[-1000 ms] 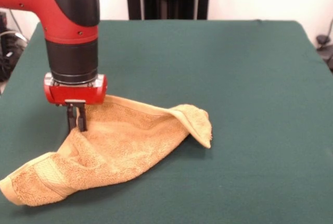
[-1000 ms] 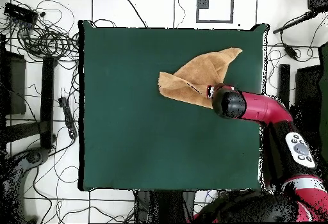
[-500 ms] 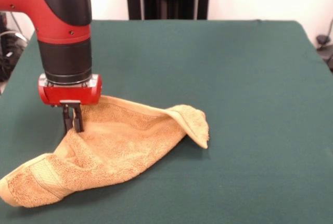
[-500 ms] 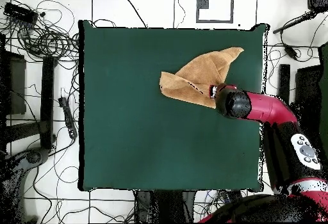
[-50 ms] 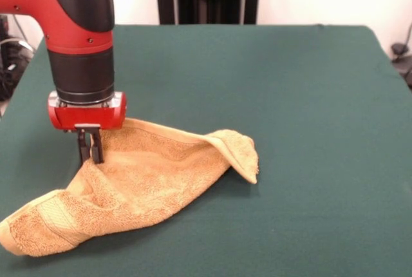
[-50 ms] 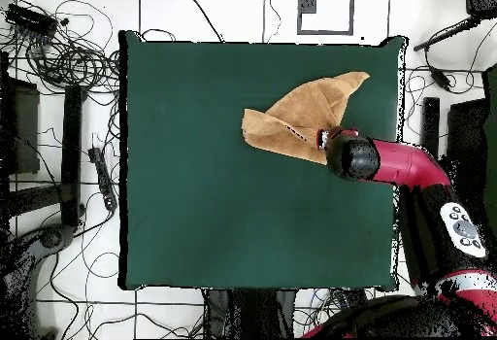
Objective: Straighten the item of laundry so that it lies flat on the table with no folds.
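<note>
Item: small golden-orange terry-cloth towel (image 5: pixel 138 180), crumpled into a rough triangle, folded over itself, one flap raised at its right tip in the front view.
Location: on the large dark green felt-covered table (image 5: pixel 290 96); in the overhead view, in the upper right part of the table, one tip near the far edge.
Arm: red and black robot arm (image 5: pixel 77 38), coming straight down over the towel's upper left edge.
Gripper: black two-finger gripper (image 5: pixel 90 158), fingers close together, pinched on the towel's edge.
Front view only: fingers, woven band near the towel's lower left end.
Overhead view only: arm (image 6: pixel 388 161) covers the fingers; cables on the floor (image 6: pixel 68 54) around the table.
</note>
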